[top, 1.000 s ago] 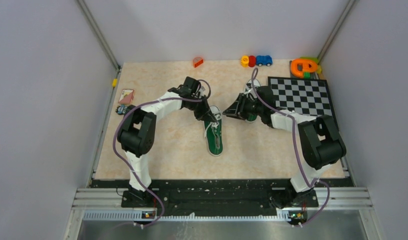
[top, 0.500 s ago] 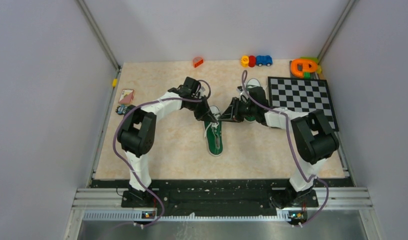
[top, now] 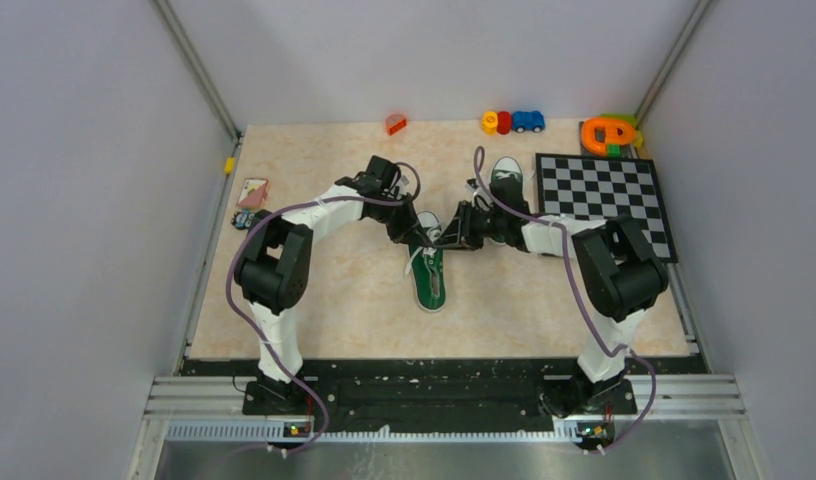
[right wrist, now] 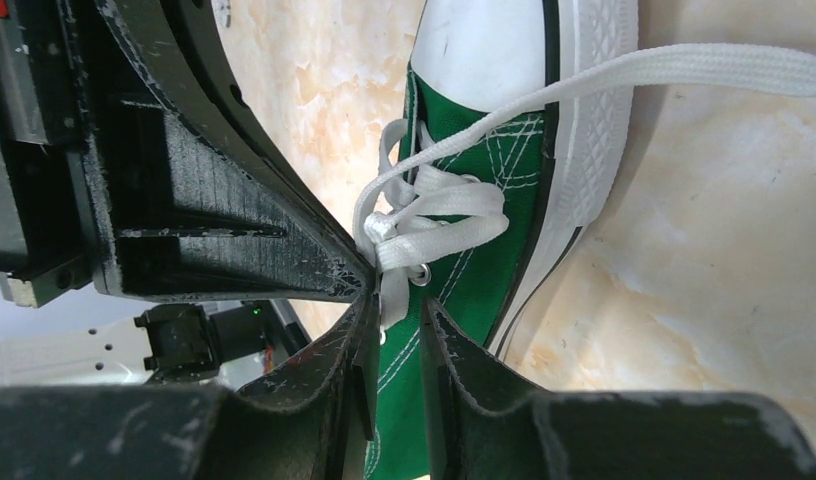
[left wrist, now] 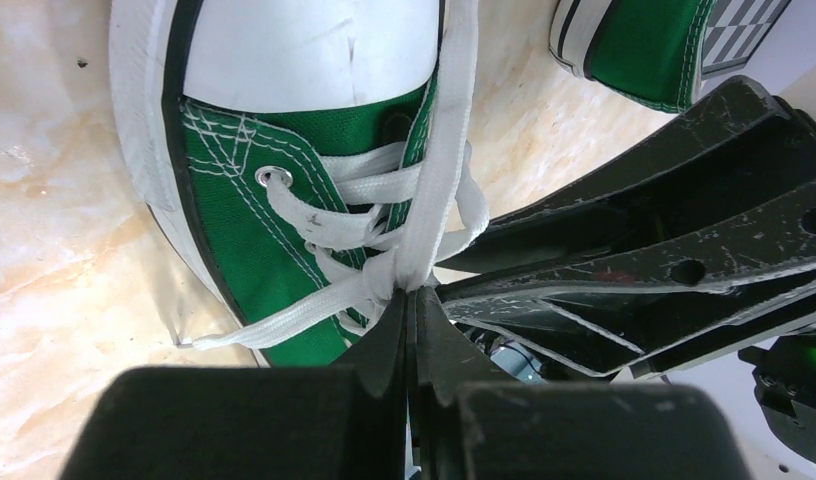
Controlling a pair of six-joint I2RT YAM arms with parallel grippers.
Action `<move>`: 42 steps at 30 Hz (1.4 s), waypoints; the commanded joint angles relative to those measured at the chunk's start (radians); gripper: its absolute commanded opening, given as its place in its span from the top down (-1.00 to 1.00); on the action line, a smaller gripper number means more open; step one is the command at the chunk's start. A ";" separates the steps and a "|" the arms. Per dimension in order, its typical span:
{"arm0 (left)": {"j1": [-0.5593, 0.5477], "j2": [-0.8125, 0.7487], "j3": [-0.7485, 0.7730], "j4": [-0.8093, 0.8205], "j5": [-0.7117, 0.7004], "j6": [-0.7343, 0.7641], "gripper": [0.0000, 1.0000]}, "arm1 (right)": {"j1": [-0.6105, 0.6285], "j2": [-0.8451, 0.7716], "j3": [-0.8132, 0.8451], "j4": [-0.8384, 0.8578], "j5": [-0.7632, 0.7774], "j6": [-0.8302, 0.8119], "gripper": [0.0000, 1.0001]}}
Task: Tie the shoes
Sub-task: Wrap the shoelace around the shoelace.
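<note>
At the table's centre lies one shoe, toe away from the arms. The other shoe sits further back, just beside the board. Both grippers meet over the near shoe's laces. The left gripper is pinched fully together on a lace right at the crossing, and the strand runs taut toward the toe cap. The right gripper has its jaws a little apart with a short strand between them. Whether either pad already touches it is hard to say from this angle, so I would not call it gripped.

Risks, as I judge them: the two sets of fingers stand almost tip to tip, so a small sideways error could knock them together. If the right jaws catch the wrong strand, or two at once, a pull would jam the crossing instead of forming a loop. A hard tug from either side could drag or tip the unpinned shoe, or slip the taut lace out of the left pinch.
</note>
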 commanded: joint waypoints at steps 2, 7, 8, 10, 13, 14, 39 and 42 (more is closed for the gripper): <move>0.003 -0.053 -0.007 0.003 0.016 0.007 1.00 | 0.023 0.019 0.059 0.021 -0.020 -0.019 0.54; 0.005 -0.050 -0.009 0.005 0.020 0.006 1.00 | 0.026 0.032 0.076 0.027 -0.026 -0.014 0.54; 0.005 -0.050 -0.008 0.004 0.021 0.005 1.00 | 0.026 0.034 0.079 0.024 -0.028 -0.017 0.58; 0.005 -0.048 -0.008 0.005 0.022 0.003 1.00 | 0.027 0.034 0.087 0.008 -0.032 -0.028 0.68; 0.005 -0.046 -0.005 0.005 0.024 0.002 1.00 | 0.027 0.017 0.088 -0.003 -0.031 -0.045 0.98; 0.005 -0.046 -0.002 0.005 0.025 0.000 1.00 | 0.028 0.009 0.088 -0.008 -0.031 -0.052 1.00; 0.010 -0.023 0.022 -0.015 0.056 -0.071 1.00 | 0.022 -0.120 0.018 -0.051 0.035 -0.052 0.63; 0.012 -0.021 0.019 -0.014 0.057 -0.073 1.00 | 0.020 -0.114 0.035 -0.115 0.076 -0.076 0.38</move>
